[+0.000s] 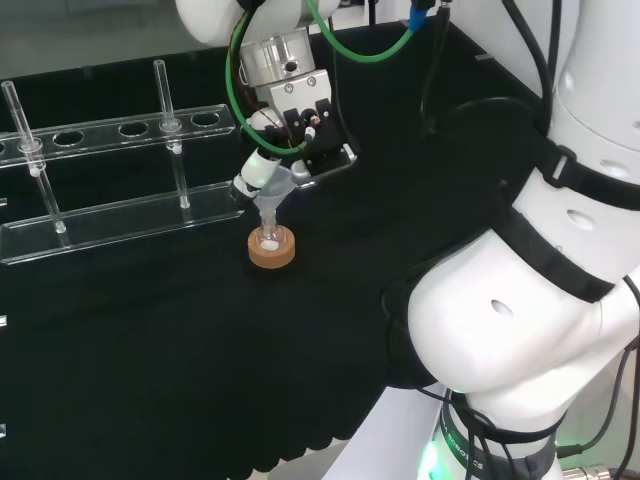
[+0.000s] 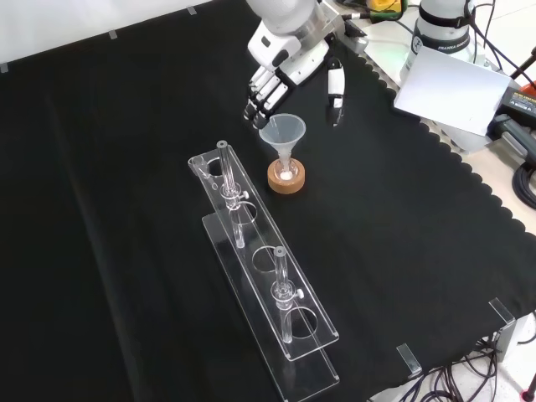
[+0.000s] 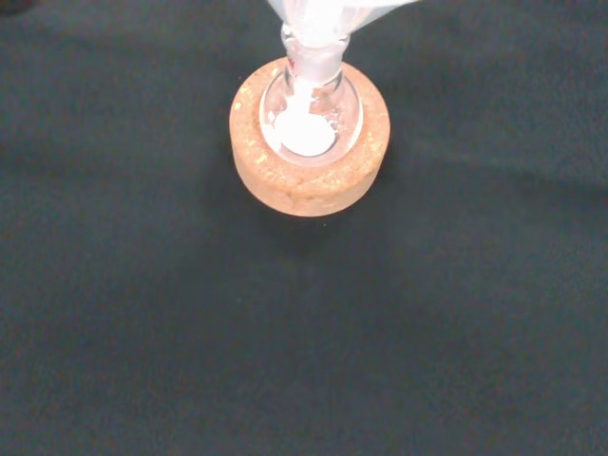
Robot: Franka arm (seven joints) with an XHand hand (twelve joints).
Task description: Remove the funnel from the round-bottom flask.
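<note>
- Head view: a clear funnel (image 1: 271,190) stands upright in a small round flask (image 1: 269,238), stem down and mouth up, long axis vertical. The flask sits in a tan cork ring (image 1: 272,250) on black cloth (image 1: 180,350). The hand (image 1: 262,172) is at the funnel's cone; contact cannot be judged. A clear plastic rack (image 1: 110,175) with upright tubes lies left of the ring.
- Front view: the hand (image 2: 276,84) hangs just above and behind the funnel (image 2: 282,134), fingers (image 2: 256,104) to one side, thumb (image 2: 335,94) to the other, spread and apart from the rim. The long rack (image 2: 268,276) is below-left of the ring (image 2: 285,177).
- Wrist view: the ring (image 3: 310,142) is grainy and round; the glass flask (image 3: 310,109) holds a white disc (image 3: 305,133).
</note>
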